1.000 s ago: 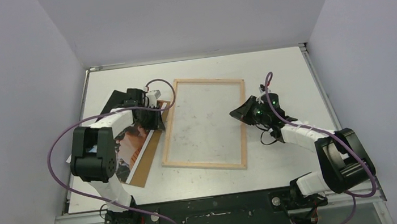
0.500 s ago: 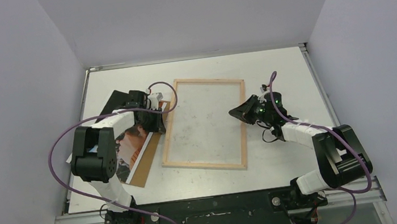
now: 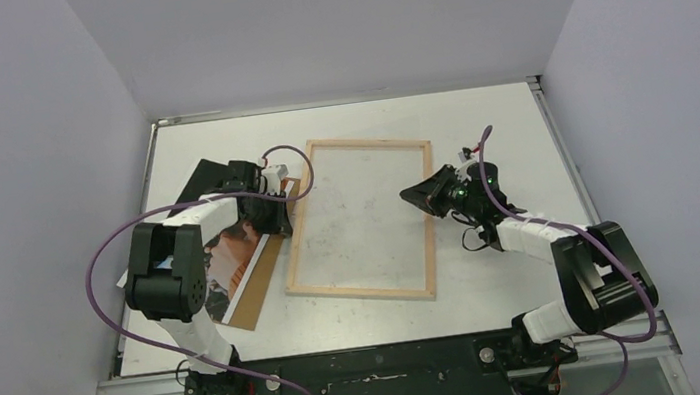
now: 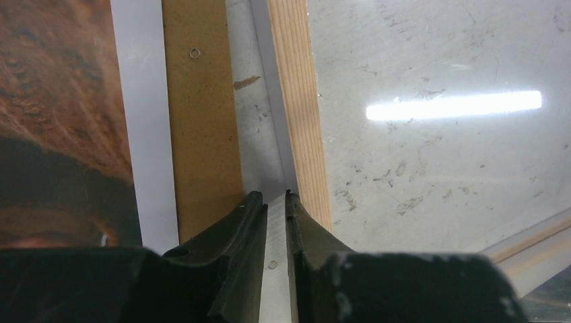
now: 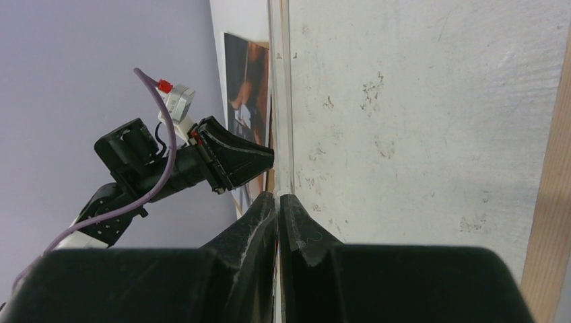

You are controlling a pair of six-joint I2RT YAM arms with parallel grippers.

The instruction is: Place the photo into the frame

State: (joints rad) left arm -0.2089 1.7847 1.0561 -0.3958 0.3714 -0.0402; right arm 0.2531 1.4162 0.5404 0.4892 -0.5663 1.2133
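Photo (image 3: 233, 260): face up at the near left, lying on the brown backing panel (image 3: 262, 283), just beside the frame (image 4: 303, 121) and wholly outside it.
Backing panel: under the photo, with its bare edge toward the frame; a strip of table (image 3: 488, 120) separates it from the slat.
Right gripper (image 5: 277, 196): jaws pressed together, nothing seen between them. The tips are well above the frame's right side, not pinning it.
Left gripper (image 4: 274, 196): jaws a slit apart, down in the gap between panel and left slat. Whether they nip anything I cannot tell (a pale strip shows in the slit).
Frame: lies flat mid-table, tilted a little.
Frame's contents: no print, only scuffed surface and a reflected light bar, so likely a clear pane.
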